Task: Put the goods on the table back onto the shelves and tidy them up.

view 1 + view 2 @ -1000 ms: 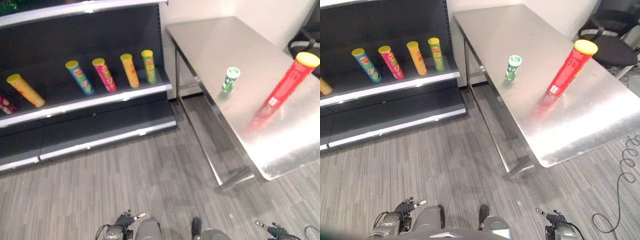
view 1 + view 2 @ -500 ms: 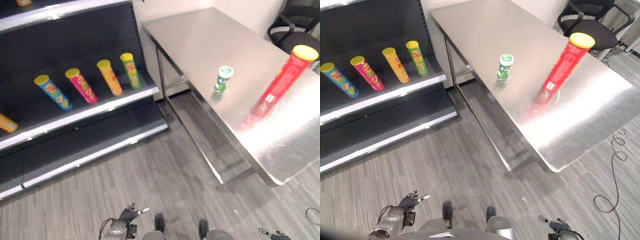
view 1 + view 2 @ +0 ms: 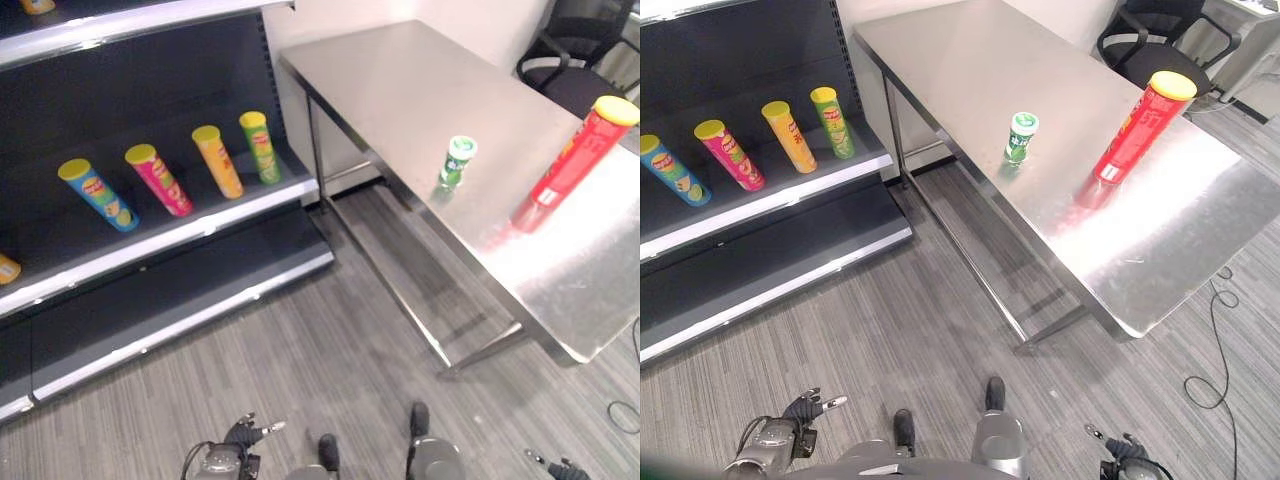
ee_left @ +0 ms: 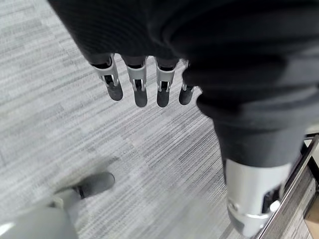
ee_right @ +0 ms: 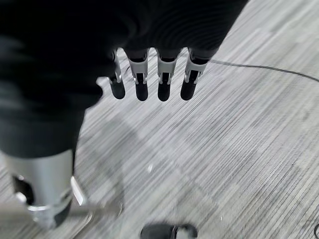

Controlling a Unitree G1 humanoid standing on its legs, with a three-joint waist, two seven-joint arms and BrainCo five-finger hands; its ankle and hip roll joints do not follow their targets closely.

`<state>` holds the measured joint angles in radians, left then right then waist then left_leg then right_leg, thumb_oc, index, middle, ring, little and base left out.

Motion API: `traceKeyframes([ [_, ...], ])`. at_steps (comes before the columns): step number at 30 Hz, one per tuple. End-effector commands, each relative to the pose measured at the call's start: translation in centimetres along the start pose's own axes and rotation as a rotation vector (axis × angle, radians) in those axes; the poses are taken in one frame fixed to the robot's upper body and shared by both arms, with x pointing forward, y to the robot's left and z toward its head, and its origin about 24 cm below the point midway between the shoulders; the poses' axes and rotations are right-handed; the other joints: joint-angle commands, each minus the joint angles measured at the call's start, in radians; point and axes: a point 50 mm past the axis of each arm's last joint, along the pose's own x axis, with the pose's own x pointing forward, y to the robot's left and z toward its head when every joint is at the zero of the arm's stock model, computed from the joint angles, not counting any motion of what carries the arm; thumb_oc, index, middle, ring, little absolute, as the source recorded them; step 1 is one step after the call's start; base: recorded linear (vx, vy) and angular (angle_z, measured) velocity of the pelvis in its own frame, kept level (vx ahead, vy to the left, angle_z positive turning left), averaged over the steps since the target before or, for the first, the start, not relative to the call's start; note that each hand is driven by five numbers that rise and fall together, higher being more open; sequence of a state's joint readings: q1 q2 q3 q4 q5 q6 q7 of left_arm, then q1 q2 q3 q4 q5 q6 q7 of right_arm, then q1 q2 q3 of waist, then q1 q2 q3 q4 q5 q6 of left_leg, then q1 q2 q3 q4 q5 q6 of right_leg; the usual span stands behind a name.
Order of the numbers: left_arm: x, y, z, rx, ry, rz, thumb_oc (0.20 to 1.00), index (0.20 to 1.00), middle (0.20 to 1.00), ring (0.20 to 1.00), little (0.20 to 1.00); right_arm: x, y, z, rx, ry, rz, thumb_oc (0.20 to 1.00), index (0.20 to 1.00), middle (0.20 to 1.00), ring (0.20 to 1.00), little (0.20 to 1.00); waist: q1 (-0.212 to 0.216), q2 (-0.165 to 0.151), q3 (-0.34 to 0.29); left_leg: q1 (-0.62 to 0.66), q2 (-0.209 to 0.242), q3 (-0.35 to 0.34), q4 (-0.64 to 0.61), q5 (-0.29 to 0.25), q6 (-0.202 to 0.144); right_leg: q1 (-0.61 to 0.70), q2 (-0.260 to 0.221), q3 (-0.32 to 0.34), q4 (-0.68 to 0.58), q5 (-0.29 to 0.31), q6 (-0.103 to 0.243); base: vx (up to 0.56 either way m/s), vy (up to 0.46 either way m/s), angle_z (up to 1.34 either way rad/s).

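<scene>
Silver dark-tipped fingers [image 4: 140, 87], dark ribbed covers.

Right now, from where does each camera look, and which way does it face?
Eye views: on the head, looking down at the shelf, the table with red can and small green can, both hands low.
Left wrist view: along the open left hand, facing the floor.
Right wrist view: along the open right hand, facing floor.
Shared: the grey floor.

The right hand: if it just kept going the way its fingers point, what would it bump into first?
Most likely the grey carpet floor. The right hand hangs with straight fingers pointing down at it, holding nothing, and nothing seems to lie between, though depth is hard to judge.
</scene>
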<state>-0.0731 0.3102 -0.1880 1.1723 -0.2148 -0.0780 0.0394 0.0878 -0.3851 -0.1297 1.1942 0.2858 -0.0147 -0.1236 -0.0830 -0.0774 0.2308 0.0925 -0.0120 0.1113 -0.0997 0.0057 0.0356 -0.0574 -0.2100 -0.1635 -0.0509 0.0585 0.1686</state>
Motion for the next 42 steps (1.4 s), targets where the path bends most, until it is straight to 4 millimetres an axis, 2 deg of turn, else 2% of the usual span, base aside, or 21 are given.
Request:
traceKeyframes([
  [1,0.3,0.4,1.3,0.001,-0.042,0.031,1.000,1.000,1.000,1.000,1.000,0.3,-4.7,2.9,0.124,-0.071,-0.167,1.000,1.000,1.000,1.000,1.000,-0.021,0.016,-0.009,-0.035,0.044,0.018,0.052,-0.085,-0.084,0.060,0.016,0.003,0.057,-0.089,0.034,0.04,-0.044,0.18],
  [3,0.2,0.4,1.1,-0.006,-0.037,0.035,1.000,1.000,1.000,1.000,1.000,0.3,-5.5,3.3,0.173,-0.089,-0.192,1.000,1.000,1.000,1.000,1.000,-0.025,0.013,-0.014,-0.036,0.049,0.021,0.054,-0.086,-0.088,0.064,0.019,0.004,0.047,-0.088,0.033,0.04,-0.051,-0.04],
  [4,0.2,0.3,1.0,-0.007,-0.033,0.035,1.000,1.000,1.000,1.000,1.000,0.1,-6.8,4.0,0.231,-0.127,-0.225,1.000,1.000,1.000,1.000,1.000,-0.031,0.010,-0.022,-0.036,0.054,0.023,0.052,-0.086,-0.091,0.070,0.025,0.006,0.030,-0.088,0.033,0.08,-0.065,-0.10],
  [5,0.2,0.3,0.8,-0.015,-0.028,0.035,1.000,1.000,1.000,1.000,1.000,-0.4,-9.3,4.9,0.354,-0.186,-0.285,1.000,1.000,1.000,1.000,1.000,-0.042,0.006,-0.031,-0.032,0.062,0.029,0.047,-0.086,-0.097,0.078,0.030,0.010,0.017,-0.092,0.033,0.07,-0.044,-0.11],
  [7,0.2,0.3,0.8,-0.014,-0.028,0.034,1.000,1.000,1.000,1.000,1.000,-0.4,-9.3,4.8,0.355,-0.186,-0.286,1.000,1.000,1.000,1.000,1.000,-0.040,0.007,-0.031,-0.031,0.062,0.030,0.046,-0.087,-0.097,0.079,0.031,0.011,0.016,-0.091,0.033,0.04,-0.020,-0.18],
  [9,0.1,0.2,0.0,-0.019,-0.001,0.021,1.000,1.000,1.000,1.000,1.000,-1.8,-14.1,7.3,0.537,-0.331,-0.355,1.000,1.000,1.000,1.000,1.000,-0.056,0.006,-0.038,-0.014,0.073,0.036,0.038,-0.091,-0.108,0.096,0.038,0.017,0.005,-0.101,0.032,0.10,-0.036,-0.07],
  [11,-0.1,-0.1,-0.7,-0.016,0.025,0.003,1.000,1.000,1.000,1.000,1.000,-3.3,-17.2,9.7,0.617,-0.468,-0.385,1.000,1.000,1.000,1.000,1.000,-0.065,0.004,-0.052,-0.004,0.079,0.042,0.029,-0.090,-0.113,0.105,0.043,0.019,-0.004,-0.103,0.031,0.09,-0.030,0.00],
  [12,-0.1,-0.3,-1.0,-0.016,0.032,-0.009,1.000,1.000,1.000,1.000,1.000,-4.1,-18.4,11.2,0.647,-0.541,-0.385,1.000,1.000,1.000,1.000,1.000,-0.066,0.006,-0.055,0.002,0.082,0.043,0.025,-0.090,-0.116,0.110,0.045,0.018,-0.006,-0.106,0.031,0.04,-0.021,-0.04],
  [13,-0.1,-0.3,-1.0,-0.016,0.032,-0.009,1.000,1.000,1.000,1.000,1.000,-4.1,-18.4,11.2,0.647,-0.541,-0.386,1.000,1.000,1.000,1.000,1.000,-0.066,0.007,-0.054,0.003,0.082,0.043,0.025,-0.090,-0.116,0.111,0.046,0.018,-0.006,-0.106,0.031,0.04,-0.029,-0.03],
  [16,-0.3,-0.6,-1.5,-0.014,0.041,-0.033,1.000,1.000,1.000,1.000,1.000,-7.6,-20.7,16.4,0.664,-0.837,-0.352,1.000,1.000,1.000,1.000,1.000,-0.067,0.008,-0.063,0.010,0.089,0.046,0.021,-0.092,-0.125,0.119,0.049,0.015,-0.015,-0.111,0.029,0.04,-0.031,0.00],
  [17,-0.4,-0.7,-1.7,-0.008,0.042,-0.039,1.000,1.000,1.000,1.000,1.000,-8.9,-20.9,18.4,0.625,-0.923,-0.331,1.000,1.000,1.000,1.000,1.000,-0.065,0.009,-0.065,0.012,0.091,0.047,0.021,-0.092,-0.127,0.122,0.051,0.014,-0.015,-0.113,0.029,0.04,-0.056,-0.02],
  [18,-0.5,-1.0,-1.4,0.000,0.008,-0.063,1.000,1.000,1.000,1.000,1.000,-13.5,-21.0,24.1,0.435,-1.162,-0.319,1.000,1.000,1.000,1.000,1.000,-0.050,0.012,-0.069,0.017,0.096,0.050,0.020,-0.091,-0.134,0.132,0.053,0.007,-0.022,-0.116,0.028,0.04,-0.070,-0.02],
  [19,-0.6,-1.3,-1.5,0.000,0.000,-0.071,1.000,1.000,1.000,1.000,1.000,-16.4,-20.0,27.0,0.311,-1.291,-0.343,1.000,1.000,1.000,1.000,1.000,-0.041,0.016,-0.070,0.019,0.100,0.051,0.020,-0.090,-0.137,0.141,0.055,0.003,-0.027,-0.119,0.025,0.03,-0.068,0.00],
  [22,-0.7,-1.4,-1.6,0.005,-0.004,-0.071,1.000,1.000,1.000,1.000,1.000,-18.0,-18.7,28.9,0.222,-1.368,-0.352,1.000,1.000,1.000,1.000,1.000,-0.029,0.019,-0.071,0.023,0.103,0.048,0.021,-0.089,-0.139,0.151,0.059,-0.003,-0.028,-0.124,0.021,0.01,-0.039,0.07],
  [23,-0.7,-1.5,-1.6,0.009,-0.007,-0.072,1.000,1.000,1.000,1.000,1.000,-19.0,-16.9,30.9,0.113,-1.418,-0.350,1.000,1.000,1.000,1.000,1.000,-0.010,0.023,-0.068,0.033,0.110,0.045,0.023,-0.090,-0.143,0.164,0.063,-0.009,-0.028,-0.133,0.017,-0.01,-0.072,0.02],
  [24,-0.7,-1.4,-1.6,0.015,-0.010,-0.070,1.000,1.000,1.000,1.000,1.000,-19.2,-16.1,31.6,0.027,-1.415,-0.356,1.000,1.000,1.000,1.000,1.000,-0.004,0.023,-0.069,0.030,0.111,0.044,0.022,-0.084,-0.145,0.163,0.064,-0.012,-0.028,-0.132,0.014,-0.01,-0.057,0.00],
  [25,-0.7,-1.4,-1.6,0.010,-0.009,-0.068,1.000,1.000,1.000,1.000,1.000,-19.3,-15.9,31.8,0.025,-1.418,-0.353,1.000,1.000,1.000,1.000,1.000,-0.010,0.023,-0.069,0.029,0.112,0.043,0.022,-0.084,-0.145,0.163,0.065,-0.012,-0.028,-0.132,0.014,-0.03,-0.086,0.09],
  [26,-0.8,-1.4,-1.3,0.006,-0.029,-0.063,1.000,1.000,1.000,1.000,1.000,-20.4,-13.2,34.3,-0.185,-1.446,-0.350,1.000,1.000,1.000,1.000,1.000,0.015,0.024,-0.066,0.030,0.119,0.037,0.025,-0.077,-0.151,0.173,0.070,-0.023,-0.027,-0.139,0.005,-0.02,-0.086,0.13],
  [32,-0.8,-1.2,-1.5,-0.025,-0.028,-0.044,1.000,1.000,1.000,1.000,1.000,-19.8,-11.5,36.1,-0.292,-1.389,-0.348,1.000,1.000,1.000,1.000,1.000,0.037,0.027,-0.056,0.020,0.133,0.018,0.032,-0.059,-0.166,0.189,0.080,-0.054,-0.022,-0.156,-0.009,-0.01,-0.072,0.17],
  [38,-1.0,-1.1,-2.2,-0.050,0.000,-0.024,1.000,1.000,1.000,1.000,1.000,-18.8,-11.8,36.7,-0.307,-1.315,-0.417,1.000,1.000,1.000,1.000,1.000,0.057,0.033,-0.052,0.004,0.147,-0.014,0.037,-0.040,-0.183,0.204,0.091,-0.095,-0.012,-0.178,-0.026,0.01,-0.091,0.30],
  [42,-1.0,-1.4,-2.5,-0.092,0.017,-0.002,1.000,1.000,1.000,1.000,1.000,-19.1,-13.1,36.5,-0.285,-1.297,-0.529,1.000,1.000,1.000,1.000,1.000,0.056,0.041,-0.046,-0.014,0.159,-0.042,0.043,-0.027,-0.198,0.209,0.103,-0.123,-0.002,-0.198,-0.041,0.01,-0.083,0.28],
])
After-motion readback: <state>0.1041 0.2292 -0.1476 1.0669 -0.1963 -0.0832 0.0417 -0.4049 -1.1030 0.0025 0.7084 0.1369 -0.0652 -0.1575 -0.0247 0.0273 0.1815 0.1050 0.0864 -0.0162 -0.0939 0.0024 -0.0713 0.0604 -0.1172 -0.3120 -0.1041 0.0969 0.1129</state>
